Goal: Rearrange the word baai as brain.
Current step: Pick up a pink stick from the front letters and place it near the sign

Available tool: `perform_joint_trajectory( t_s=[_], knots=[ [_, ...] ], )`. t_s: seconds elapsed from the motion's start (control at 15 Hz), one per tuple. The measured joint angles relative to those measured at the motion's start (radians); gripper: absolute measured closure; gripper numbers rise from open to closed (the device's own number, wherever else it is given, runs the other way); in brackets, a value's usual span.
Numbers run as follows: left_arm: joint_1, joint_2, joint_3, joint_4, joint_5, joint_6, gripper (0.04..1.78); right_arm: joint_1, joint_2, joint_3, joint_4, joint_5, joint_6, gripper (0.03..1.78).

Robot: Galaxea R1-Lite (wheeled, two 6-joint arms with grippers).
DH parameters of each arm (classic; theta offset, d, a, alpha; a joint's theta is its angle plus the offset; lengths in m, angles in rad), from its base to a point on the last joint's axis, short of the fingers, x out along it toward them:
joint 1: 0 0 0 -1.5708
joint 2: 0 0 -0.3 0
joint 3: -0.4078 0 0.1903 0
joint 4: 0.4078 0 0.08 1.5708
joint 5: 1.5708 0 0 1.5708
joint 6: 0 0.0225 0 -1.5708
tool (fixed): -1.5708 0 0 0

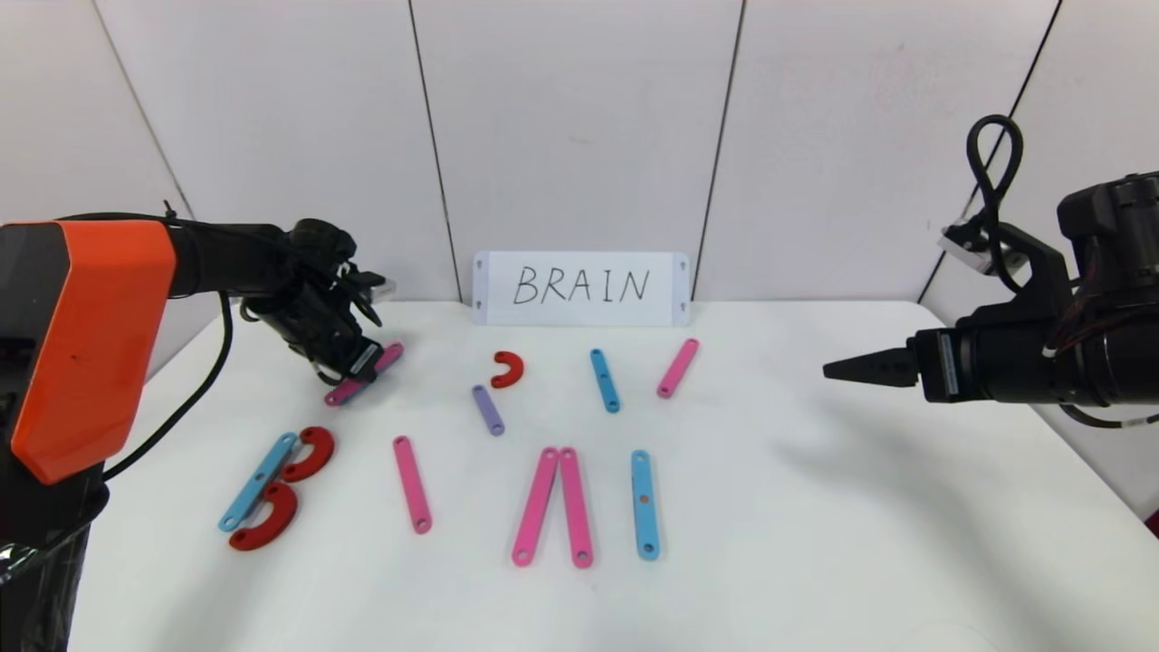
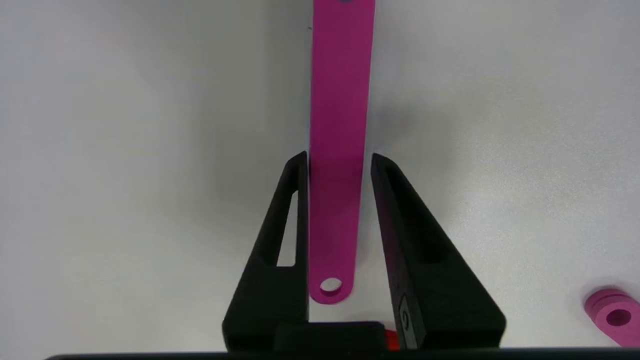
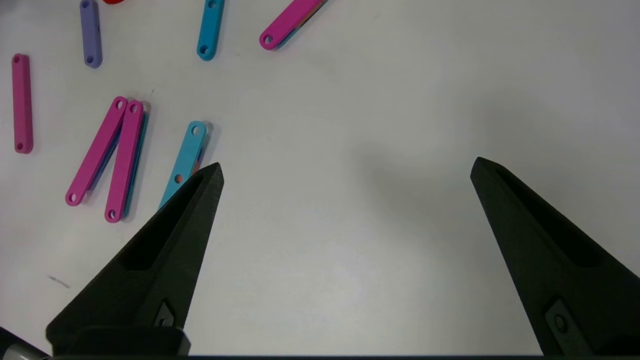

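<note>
Currently my left gripper (image 1: 362, 367) is sitting low at about 10 o'clock on the table (image 1: 815, 507), fingers (image 2: 280, 240) straddling a pink bar (image 2: 337, 150). One finger is touching the bar's edge; a thin gap is showing on the other side, so they're nearly closed around it and I can't tell whether it's a firm clamp. That bar is lying diagonally, its middle sitting between my fingertips.

My right gripper (image 1: 838, 369) is hovering at 3 o'clock, well apart from the pieces, fingers (image 3: 170, 250) spread wide with nothing between them.

Letter pieces, front row: a B at 8 o'clock, a blue bar (image 1: 258, 481) with two red arcs (image 1: 308, 455) touching it. At 7 o'clock a lone pink bar (image 1: 412, 484) is lying near upright. At 6 o'clock two pink bars (image 1: 554, 507) are meeting at the top as an A without a crossbar. Just beside them, toward 5 o'clock, a blue bar (image 1: 644, 503) is standing in as the I.

Back row toward 12 o'clock: a red arc (image 1: 508, 369), a short purple bar (image 1: 488, 410), a blue bar (image 1: 605, 380) and a pink bar (image 1: 678, 368), all apart from each other. A white card (image 1: 580, 288) reading BRAIN is leaning against the wall behind them.
</note>
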Motion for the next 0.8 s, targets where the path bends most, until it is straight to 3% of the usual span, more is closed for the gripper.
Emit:
perform_joint_trajectory(
  t_s=[0.33, 0.47, 0.6, 0.8],
  knots=[
    [0.000, 0.002, 0.000, 0.000, -0.002, -0.008, 0.49, 0.000, 0.001, 0.002, -0.001, 0.000, -0.001, 0.08],
    [-0.002, -0.014, 0.000, 0.006, -0.004, -0.021, 0.26, 0.000, 0.002, 0.002, -0.001, 0.000, 0.000, 0.08],
    [-0.007, -0.041, 0.001, 0.016, -0.007, -0.061, 0.12, 0.000, 0.002, 0.002, -0.002, 0.000, 0.000, 0.08],
    [-0.024, -0.100, 0.011, 0.054, -0.010, -0.169, 0.08, 0.000, 0.003, 0.002, -0.002, -0.001, 0.000, 0.08]
  ],
)
